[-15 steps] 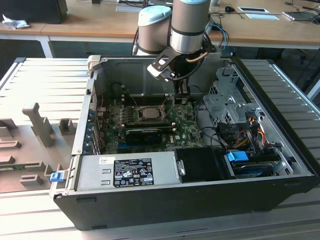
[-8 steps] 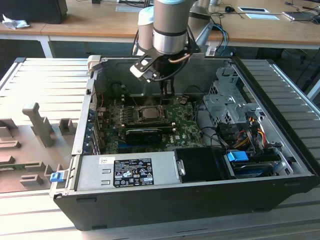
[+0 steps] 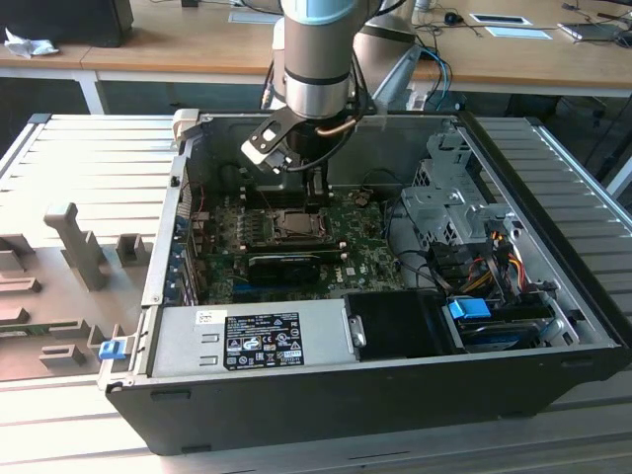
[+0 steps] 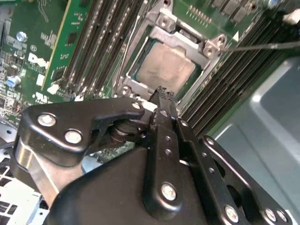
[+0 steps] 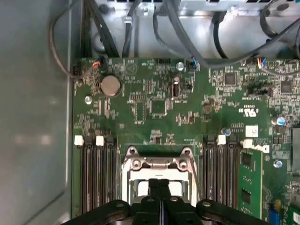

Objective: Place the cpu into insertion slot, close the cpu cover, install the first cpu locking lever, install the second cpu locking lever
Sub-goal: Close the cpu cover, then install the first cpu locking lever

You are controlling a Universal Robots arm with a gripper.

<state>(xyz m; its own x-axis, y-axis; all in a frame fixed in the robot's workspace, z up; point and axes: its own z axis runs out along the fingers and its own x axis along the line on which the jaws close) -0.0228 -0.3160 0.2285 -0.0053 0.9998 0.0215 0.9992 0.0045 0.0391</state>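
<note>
The open computer case (image 3: 375,400) lies on its side, with the green motherboard (image 3: 360,237) on its floor. The arm comes down from twelve o'clock in the exterior view. Its gripper (image 3: 316,193) hangs just above the insertion slot (image 3: 296,223), which sits at twelve o'clock from the long black card (image 3: 291,262) and well apart from the power supply (image 3: 247,341) at six. In both wrist views the fingers are pressed together with nothing between them. Their tip (image 4: 161,93) is at the edge of the cpu cover (image 4: 185,35); whether it touches I cannot tell. The cover appears to lie down flat around the cpu (image 4: 164,68), which rests in the slot face up. The cpu is square, so it has no real long axis, and in the exterior view its edges run roughly with the case walls. A thin locking lever (image 4: 262,46) juts out from one corner of the frame. Its long axis runs away from the socket, across the memory slots (image 4: 243,79), so I judge it not latched. The main risks I see are two. The narrow tip could slip off so slim a rod and scrape the cpu face or the board. A press a little off line could also catch the frame's edge and tilt the cover.
</note>
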